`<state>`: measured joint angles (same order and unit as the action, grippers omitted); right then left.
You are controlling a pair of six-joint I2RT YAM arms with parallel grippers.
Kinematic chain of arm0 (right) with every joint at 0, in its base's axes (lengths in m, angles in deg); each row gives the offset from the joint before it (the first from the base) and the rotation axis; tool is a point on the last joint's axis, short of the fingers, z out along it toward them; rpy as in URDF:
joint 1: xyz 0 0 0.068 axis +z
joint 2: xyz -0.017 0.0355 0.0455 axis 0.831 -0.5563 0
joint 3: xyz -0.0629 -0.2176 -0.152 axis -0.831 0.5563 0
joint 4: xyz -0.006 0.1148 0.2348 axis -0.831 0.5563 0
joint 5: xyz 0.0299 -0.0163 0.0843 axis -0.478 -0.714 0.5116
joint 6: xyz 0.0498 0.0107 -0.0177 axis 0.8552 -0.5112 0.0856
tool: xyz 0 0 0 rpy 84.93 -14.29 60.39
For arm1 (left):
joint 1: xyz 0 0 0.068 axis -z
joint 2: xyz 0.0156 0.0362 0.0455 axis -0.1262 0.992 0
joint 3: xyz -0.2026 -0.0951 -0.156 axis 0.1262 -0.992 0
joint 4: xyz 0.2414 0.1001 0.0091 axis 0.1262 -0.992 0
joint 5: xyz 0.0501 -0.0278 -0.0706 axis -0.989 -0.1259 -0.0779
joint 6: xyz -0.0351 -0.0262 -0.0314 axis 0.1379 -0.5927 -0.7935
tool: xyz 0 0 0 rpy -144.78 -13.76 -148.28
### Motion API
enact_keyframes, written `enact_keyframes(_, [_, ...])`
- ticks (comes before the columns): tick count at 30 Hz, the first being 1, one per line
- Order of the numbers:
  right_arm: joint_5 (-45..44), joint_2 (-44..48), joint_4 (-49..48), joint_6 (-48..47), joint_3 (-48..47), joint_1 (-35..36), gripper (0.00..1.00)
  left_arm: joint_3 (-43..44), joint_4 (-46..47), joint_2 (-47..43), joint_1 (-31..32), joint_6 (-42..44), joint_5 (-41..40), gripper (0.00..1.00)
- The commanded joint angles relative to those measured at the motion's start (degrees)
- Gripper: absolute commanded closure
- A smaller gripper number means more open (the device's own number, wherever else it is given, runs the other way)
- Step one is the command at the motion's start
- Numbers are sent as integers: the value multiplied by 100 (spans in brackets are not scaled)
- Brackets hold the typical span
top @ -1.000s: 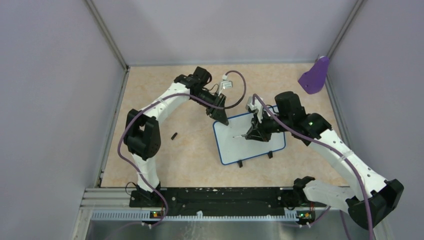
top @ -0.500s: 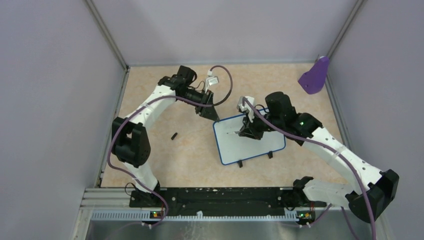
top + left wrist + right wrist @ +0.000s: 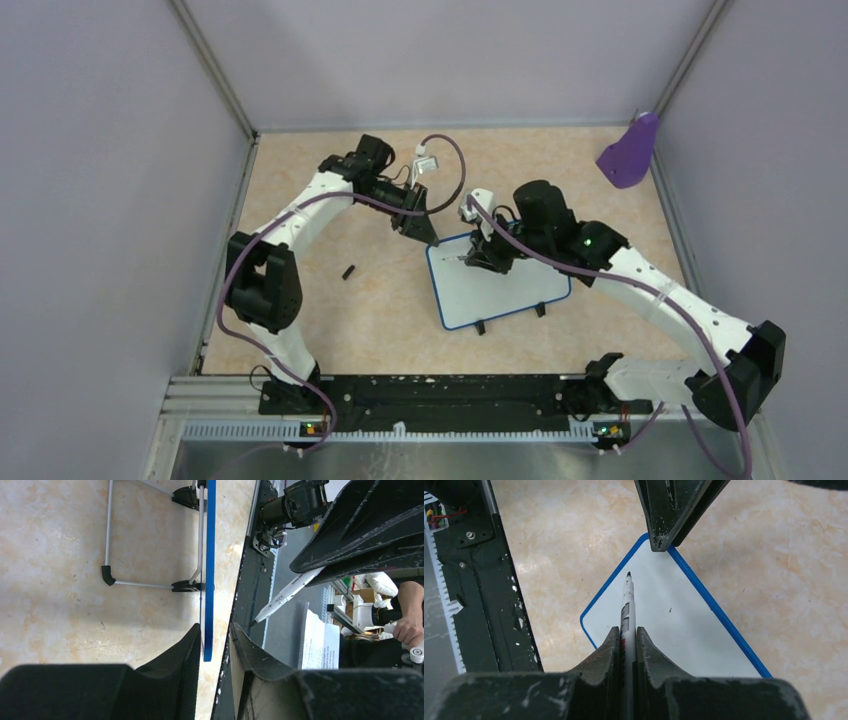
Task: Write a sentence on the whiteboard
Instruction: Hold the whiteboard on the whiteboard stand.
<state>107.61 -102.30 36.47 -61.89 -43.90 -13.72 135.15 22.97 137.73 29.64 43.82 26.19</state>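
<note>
The whiteboard [image 3: 505, 285] stands propped up mid-table, white with a blue rim [image 3: 210, 555]; its surface [image 3: 669, 625] is blank, so no sentence shows. My left gripper [image 3: 428, 238] is at the board's far left corner. In the left wrist view this gripper [image 3: 215, 627] straddles the rim, open, with a gap on one side. My right gripper [image 3: 478, 258] hovers over the same corner. In the right wrist view it [image 3: 626, 629] is shut on a white marker [image 3: 627, 600], black tip pointing at the board just under the left fingers [image 3: 659, 535].
A purple scoop-shaped object [image 3: 630, 150] leans in the far right corner. A small black cap [image 3: 349, 271] lies on the table left of the board. The board's wire stand [image 3: 110, 530] shows beneath it. Grey walls enclose three sides; a black rail [image 3: 430, 395] runs along the near edge.
My right gripper has carried the marker left and farther back, toward the board's far left corner. The left gripper shifted slightly left and back, then held still.
</note>
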Motion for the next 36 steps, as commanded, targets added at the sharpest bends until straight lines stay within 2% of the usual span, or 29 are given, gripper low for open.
enact_keyframes(1, [-172,-90,-329,47,-335,157,100,-78,177,5,11,22,117,70])
enact_keyframes(13, [-459,-369,-397,-8,-533,437,100,-4,153,132,14,0,134,99])
enact_keyframes(22, [-816,-465,-478,-13,-494,528,100,0,148,149,18,-3,142,100])
enact_keyframes(36, [-733,-583,-571,21,-544,525,100,-1,144,158,19,5,150,100])
